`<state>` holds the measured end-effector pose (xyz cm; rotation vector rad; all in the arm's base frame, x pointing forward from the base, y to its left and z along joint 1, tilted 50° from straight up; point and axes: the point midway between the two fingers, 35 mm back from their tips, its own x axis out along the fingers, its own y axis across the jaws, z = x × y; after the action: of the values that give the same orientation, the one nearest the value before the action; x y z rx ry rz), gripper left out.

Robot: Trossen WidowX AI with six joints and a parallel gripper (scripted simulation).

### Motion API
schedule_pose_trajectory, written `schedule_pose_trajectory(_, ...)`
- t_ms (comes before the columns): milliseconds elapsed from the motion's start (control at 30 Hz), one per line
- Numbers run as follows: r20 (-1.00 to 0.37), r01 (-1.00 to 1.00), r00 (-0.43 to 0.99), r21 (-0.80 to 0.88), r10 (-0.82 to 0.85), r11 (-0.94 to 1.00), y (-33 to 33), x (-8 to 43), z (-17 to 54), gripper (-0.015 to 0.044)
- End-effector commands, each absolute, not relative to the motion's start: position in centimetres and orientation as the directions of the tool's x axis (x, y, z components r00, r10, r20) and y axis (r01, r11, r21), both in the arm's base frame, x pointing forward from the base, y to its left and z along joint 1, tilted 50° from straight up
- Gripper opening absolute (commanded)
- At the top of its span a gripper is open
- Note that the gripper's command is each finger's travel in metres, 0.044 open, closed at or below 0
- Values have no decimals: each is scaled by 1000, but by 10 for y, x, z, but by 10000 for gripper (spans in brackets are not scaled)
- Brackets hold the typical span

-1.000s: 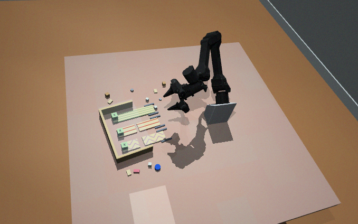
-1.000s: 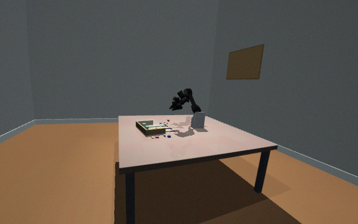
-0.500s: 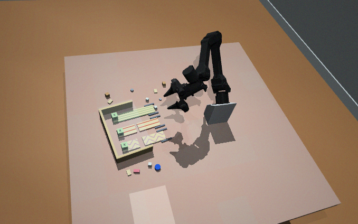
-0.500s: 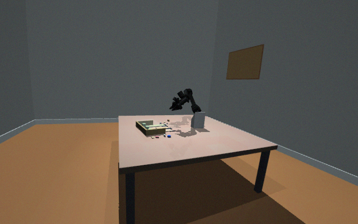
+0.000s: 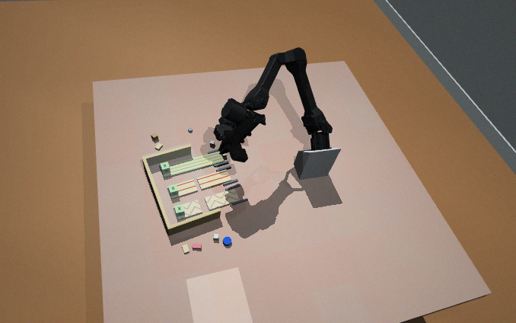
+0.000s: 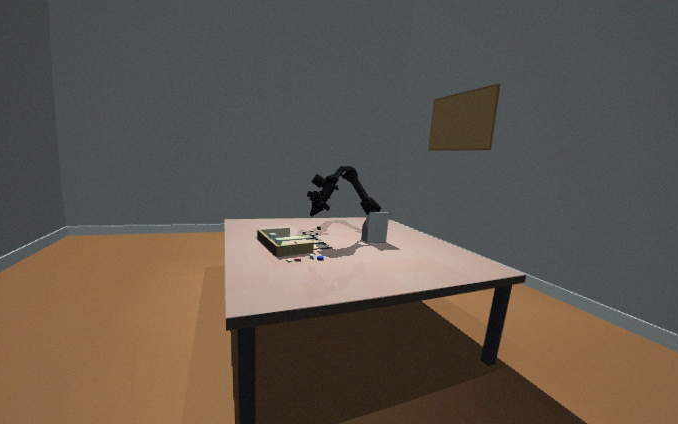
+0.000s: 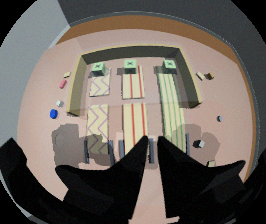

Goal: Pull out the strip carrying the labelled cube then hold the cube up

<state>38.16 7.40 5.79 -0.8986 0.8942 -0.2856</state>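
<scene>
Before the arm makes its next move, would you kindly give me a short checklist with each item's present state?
1. Target chosen: the green-striped strip is in one piece: ok.
2. Others ruled out: the red-lined strip and the zigzag strip each show a gap: ok.
3. The green X-labelled cube sits on the target's far end, inside the cream tray: ok.
4. The black gripper is open for the grasp: not ok; it is shut and holds nothing.
5. Gripper down at strip level: not ok; the exterior view shows it above the table.
6. Fingers lined up with the target's near end: not ok.
</scene>
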Motion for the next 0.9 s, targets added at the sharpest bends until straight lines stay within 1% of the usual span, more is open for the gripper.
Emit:
schedule_pose_trajectory(0,-620,-181,410,-775,-669,606,34,404,58,0)
schedule_pose_trajectory(200,-646,-226,172,-760,-743,609,-13,412,71,0)
schedule_pose_trajectory(267,-647,-235,119,-755,-753,612,-24,412,75,0)
schedule_pose_trajectory(867,-648,-236,113,-754,-753,613,-32,412,71,0)
